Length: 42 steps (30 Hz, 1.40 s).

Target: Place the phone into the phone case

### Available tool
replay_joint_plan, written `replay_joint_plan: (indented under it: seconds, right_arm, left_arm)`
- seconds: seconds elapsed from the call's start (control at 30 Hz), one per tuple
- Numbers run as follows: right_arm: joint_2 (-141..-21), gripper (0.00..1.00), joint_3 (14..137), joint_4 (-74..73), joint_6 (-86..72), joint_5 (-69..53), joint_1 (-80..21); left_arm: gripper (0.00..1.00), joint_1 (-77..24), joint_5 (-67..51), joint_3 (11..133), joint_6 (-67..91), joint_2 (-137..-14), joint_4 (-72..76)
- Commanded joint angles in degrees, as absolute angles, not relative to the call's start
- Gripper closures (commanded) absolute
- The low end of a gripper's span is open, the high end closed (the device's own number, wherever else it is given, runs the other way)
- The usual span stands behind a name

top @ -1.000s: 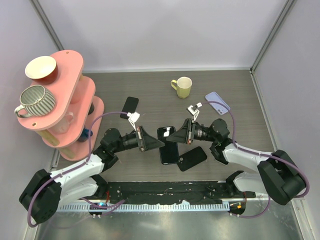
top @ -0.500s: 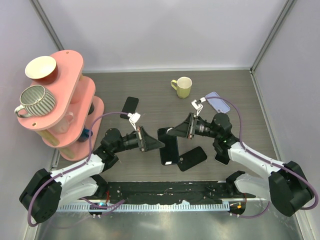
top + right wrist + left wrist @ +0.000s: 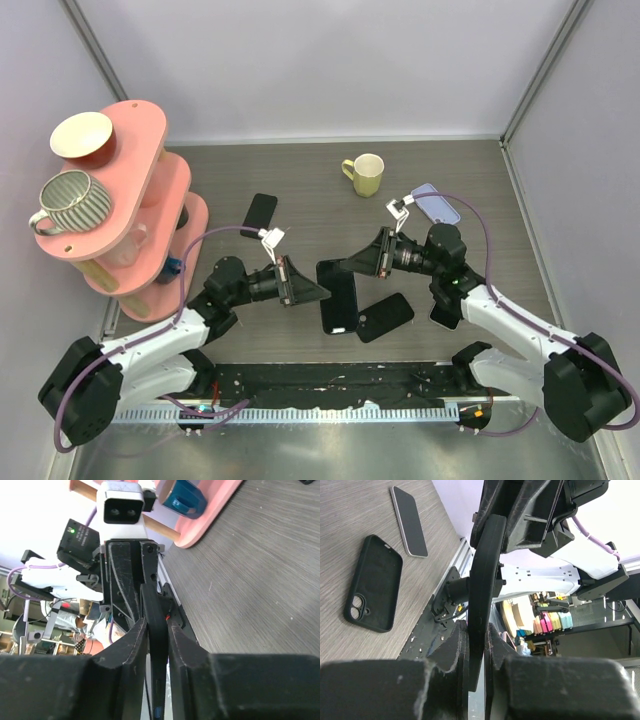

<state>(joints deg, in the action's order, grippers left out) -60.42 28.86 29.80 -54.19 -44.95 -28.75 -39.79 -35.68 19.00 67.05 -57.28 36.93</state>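
A black phone point(image 3: 338, 298) hangs between my two grippers above the table's middle, screen up. My left gripper point(image 3: 320, 293) is shut on its left edge, my right gripper point(image 3: 346, 268) on its far end. In the left wrist view point(image 3: 476, 630) the phone point(image 3: 481, 575) shows edge-on, thick and rounded; I cannot tell whether a case is on it. The right wrist view point(image 3: 157, 625) shows the same slab point(image 3: 152, 605) pinched edge-on. An empty black phone case point(image 3: 386, 316) with a camera hole lies on the table just right of it, also in the left wrist view point(image 3: 374, 590).
A white-edged phone point(image 3: 409, 520) lies beyond the black case, under my right arm. Another black phone point(image 3: 260, 211) lies at the left, a lilac case point(image 3: 436, 205) at the right, a yellow mug point(image 3: 366, 174) behind. A pink shelf point(image 3: 150, 200) with cups stands far left.
The held phone has levelled out and now shows as one flat slab between the grippers. My right arm has drawn back to the right; my left gripper has shifted slightly right.
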Motion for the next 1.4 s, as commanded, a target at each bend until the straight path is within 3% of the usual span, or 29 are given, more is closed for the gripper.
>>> replay_joint_plan:
  seconds: [0.0,0.07,0.23,0.33,0.37,0.47,0.57,0.67,1.03,1.37]
  right_arm:
    - [-57.57,0.86,33.57,27.25,-48.96,-43.16,-28.04]
    - [-57.74,0.99,33.84,25.41,-47.21,-41.06,-28.04]
    - [-57.39,0.99,35.24,18.46,-43.25,-38.15,-28.13]
    - [-56.78,0.99,35.60,18.45,-42.71,-37.36,-28.13]
    - [-56.86,0.99,35.51,18.63,-43.06,-36.83,-28.13]
    - [-58.00,0.99,35.07,19.07,-43.07,-33.58,-28.13]
    - [-60.72,0.99,33.58,21.52,-43.68,-31.11,-27.95]
    - [-66.34,0.99,34.01,25.73,-45.00,-31.29,-28.04]
    - [-94.29,0.99,48.59,27.95,-42.45,-32.78,-28.04]
    - [-111.43,0.98,60.10,21.12,-38.06,-25.85,-27.69]
  left_arm:
    - [1.00,-39.64,-34.72,20.39,66.97,-58.01,31.12]
    - [1.00,-39.73,-33.76,21.00,66.62,-57.92,29.54]
    - [1.00,-39.73,-30.68,25.21,62.06,-56.51,20.59]
    - [0.70,-39.64,-29.27,28.72,56.97,-56.25,12.41]
    - [0.52,-39.73,-28.66,29.35,54.08,-55.47,9.00]
    - [0.32,-39.73,-23.66,31.72,50.21,-52.48,0.49]
    - [0.19,-39.55,-15.93,33.48,47.91,-47.56,-7.79]
    - [0.13,-39.64,-12.22,34.36,45.27,-43.34,-13.16]
    - [0.10,-39.64,-7.47,43.86,30.68,-35.78,-35.76]
    - [0.09,-39.81,-7.64,40.87,30.59,-25.93,-32.70]
